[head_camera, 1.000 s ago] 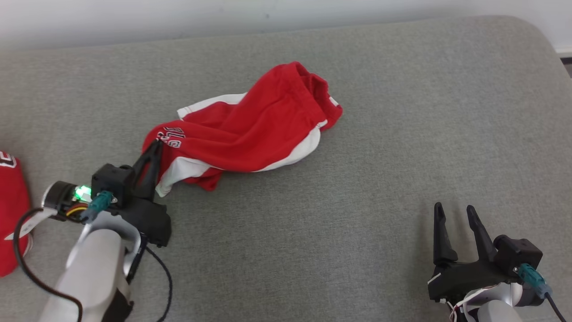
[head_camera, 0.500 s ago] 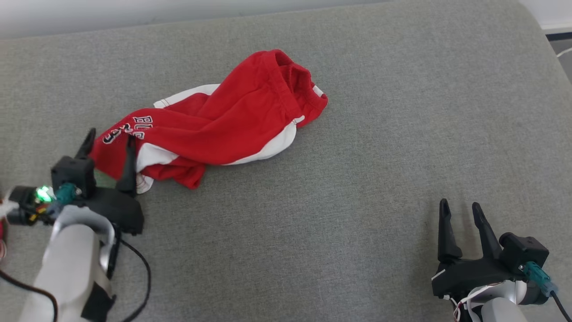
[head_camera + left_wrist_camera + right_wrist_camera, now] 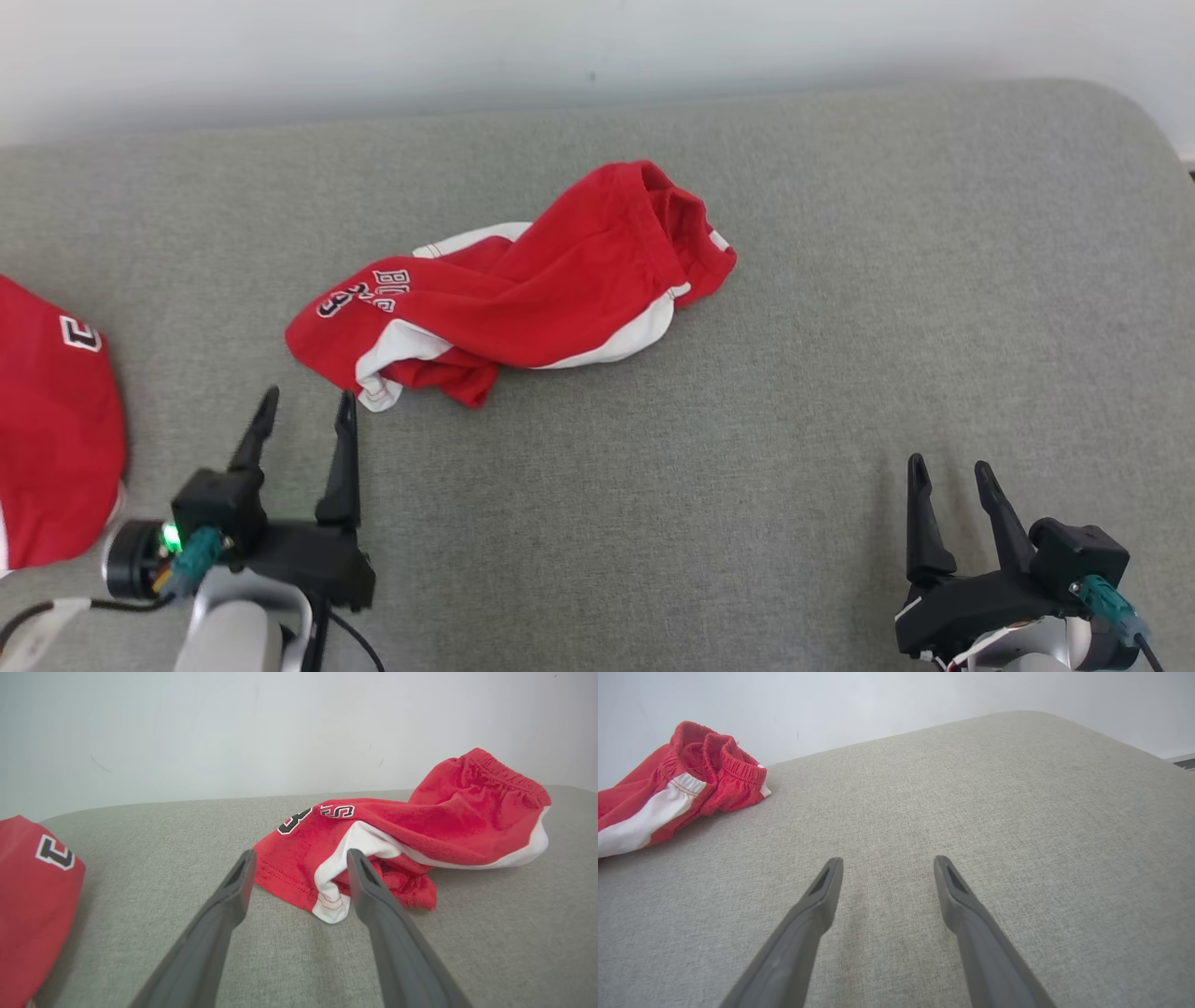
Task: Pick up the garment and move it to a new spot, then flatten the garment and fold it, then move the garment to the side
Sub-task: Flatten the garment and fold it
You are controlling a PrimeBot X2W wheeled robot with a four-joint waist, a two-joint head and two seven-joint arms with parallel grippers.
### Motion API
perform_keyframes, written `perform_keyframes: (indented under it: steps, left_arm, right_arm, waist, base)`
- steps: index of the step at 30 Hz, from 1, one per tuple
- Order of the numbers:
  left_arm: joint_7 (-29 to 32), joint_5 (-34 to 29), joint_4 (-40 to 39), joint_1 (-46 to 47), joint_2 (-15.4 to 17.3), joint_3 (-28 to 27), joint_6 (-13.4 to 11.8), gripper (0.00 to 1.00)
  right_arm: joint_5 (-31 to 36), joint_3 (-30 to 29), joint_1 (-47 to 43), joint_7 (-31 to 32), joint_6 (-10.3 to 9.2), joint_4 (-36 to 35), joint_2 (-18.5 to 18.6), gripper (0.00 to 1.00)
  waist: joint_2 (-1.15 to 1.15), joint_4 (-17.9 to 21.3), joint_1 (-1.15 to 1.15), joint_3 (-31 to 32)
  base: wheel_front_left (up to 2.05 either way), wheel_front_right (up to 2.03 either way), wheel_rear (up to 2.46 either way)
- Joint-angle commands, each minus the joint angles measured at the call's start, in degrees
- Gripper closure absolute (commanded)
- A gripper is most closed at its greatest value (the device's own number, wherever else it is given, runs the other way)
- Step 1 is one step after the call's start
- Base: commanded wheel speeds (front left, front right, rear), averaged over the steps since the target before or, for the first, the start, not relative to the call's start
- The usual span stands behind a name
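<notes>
A red cloth (image 3: 51, 439) with a black-and-white mark lies on the grey cushion (image 3: 747, 467), before a white wall (image 3: 467, 56).

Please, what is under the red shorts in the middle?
The shorts lie crumpled on the grey cushion. At their near edge, a red layer is tucked beneath the white stripe. Whether anything else lies beneath is hidden by the cloth.

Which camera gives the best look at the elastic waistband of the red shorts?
The right wrist view: the waistband faces that camera, with its gathered opening and ribbing plain to see. The head view shows it from above, bunched at the far right end of the shorts. The left wrist view catches its outer edge, side-on.
</notes>
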State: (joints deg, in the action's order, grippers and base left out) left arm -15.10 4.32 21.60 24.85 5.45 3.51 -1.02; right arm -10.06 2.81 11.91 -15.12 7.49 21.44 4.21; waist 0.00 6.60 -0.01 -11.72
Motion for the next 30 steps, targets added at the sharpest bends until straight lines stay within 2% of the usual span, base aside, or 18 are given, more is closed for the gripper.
perform_keyframes:
  steps: [1,8,18,30]
  left_arm:
    - [-0.06,0.27,-0.37,-1.23,-0.16,-0.25,0.31,0.0]
    - [-0.07,0.57,-1.22,-5.15,-1.75,-0.19,0.9,0.0]
    - [-0.07,-1.03,3.66,-0.08,-2.17,0.61,2.32,0.0]
    - [-0.07,-2.02,9.45,3.72,-0.99,-1.56,1.29,0.0]
  right_arm:
    - [-0.06,0.12,-0.56,-0.03,0.0,-0.02,0.15,0.0]
    - [0.04,0.74,-1.07,-0.03,0.0,-0.55,-0.06,0.0]
    - [-0.09,1.23,0.45,-0.03,0.0,-1.3,0.52,0.0]
    - [-0.19,0.69,1.52,-0.03,0.0,-1.99,0.36,0.0]
  waist:
    - [0.0,-1.53,0.01,1.96]
    - [0.0,-1.25,0.01,2.47]
    - [0.0,1.63,0.01,-0.57]
    - [0.0,5.46,0.01,-3.21]
  base:
    - [0.0,0.0,0.0]
    - [0.0,0.0,0.0]
    - [0.0,0.0,0.0]
    - [0.0,0.0,0.0]
